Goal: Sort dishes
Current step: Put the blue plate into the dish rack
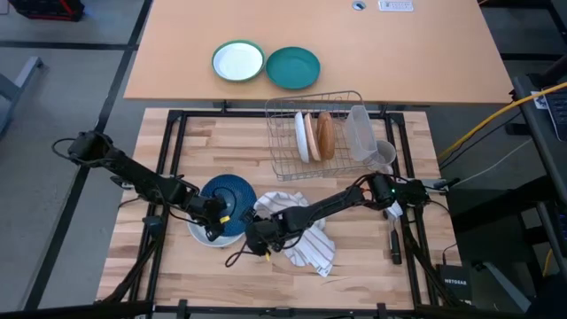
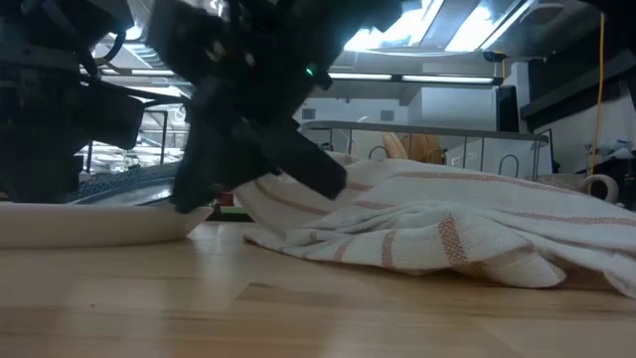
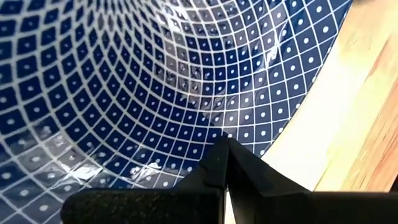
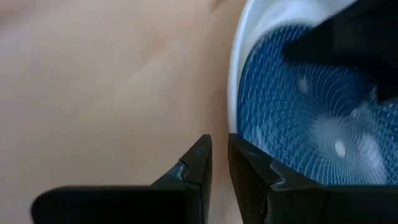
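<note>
The dark blue plate [image 1: 227,200] is found lower left of centre in the high view, lying on a white dish, the dish's pale rim showing along its lower edge. The white plate [image 1: 302,137] and the tan-brown plate [image 1: 325,135] are seen standing on edge in the wire dish rack [image 1: 282,151] at upper centre, well apart from both arms.

The left claw [image 1: 215,218] is placed over the lower left part of the blue plate. In the left wrist view its fingers are pressed together at the tips over the patterned face of the blue plate [image 3: 155,74]; whether the rim is caught between them cannot be told.

The right claw [image 1: 256,236] is set just beside the blue plate, off its lower right edge, with the striped dish towel [image 1: 306,232] under and behind the arm. In the right wrist view its fingers are nearly together with a thin gap, nothing between them, and the pale rim of the dish under the plate [image 4: 298,118] lies just off one side of the tips.

Judgement: the plate lies flat, left of the right claw and beneath the left claw. The left arm is nearer. Any lift is judged to depend on a finger being worked under the low rim.
</note>
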`<state>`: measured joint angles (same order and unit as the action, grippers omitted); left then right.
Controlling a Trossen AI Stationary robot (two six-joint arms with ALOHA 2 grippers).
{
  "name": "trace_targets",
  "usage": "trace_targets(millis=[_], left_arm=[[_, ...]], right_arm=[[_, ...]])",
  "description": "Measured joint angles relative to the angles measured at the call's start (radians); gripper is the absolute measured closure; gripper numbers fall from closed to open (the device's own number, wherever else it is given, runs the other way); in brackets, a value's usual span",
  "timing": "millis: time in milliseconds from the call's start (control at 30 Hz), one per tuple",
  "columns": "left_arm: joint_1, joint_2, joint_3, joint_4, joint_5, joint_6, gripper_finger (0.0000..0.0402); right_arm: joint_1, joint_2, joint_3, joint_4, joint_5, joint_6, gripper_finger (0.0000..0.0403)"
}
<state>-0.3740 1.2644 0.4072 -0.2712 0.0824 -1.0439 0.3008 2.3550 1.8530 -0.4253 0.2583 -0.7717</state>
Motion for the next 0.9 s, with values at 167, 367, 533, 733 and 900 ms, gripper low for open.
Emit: trace_targets(millis=[167,367,533,733,900], left_arm=[[0.000,0.000,0.000,0.000,-0.002,0.014,0.0401],[0.000,0.000,0.000,0.000,-0.005,0.026,0.0401],[0.000,0.000,0.000,-0.001,-0.007,0.031,0.0401],[0.000,0.000,0.000,-0.001,-0.009,0.040,0.0401],[0.000,0.000,0.000,-0.001,-0.012,0.046,0.0401]], right_arm=[[-0.001,0.000,0.000,-0.028,-0.001,-0.023,0.0345],[0.000,0.000,0.000,-0.021,-0.008,-0.023,0.0340],[0.002,0.002,0.030,-0.076,-0.007,-0.020,0.0297],[0.010,0.002,0.122,-0.229,0.053,-0.019,0.0251],[0.004,0.002,0.145,-0.213,0.195,-0.080,0.0247]])
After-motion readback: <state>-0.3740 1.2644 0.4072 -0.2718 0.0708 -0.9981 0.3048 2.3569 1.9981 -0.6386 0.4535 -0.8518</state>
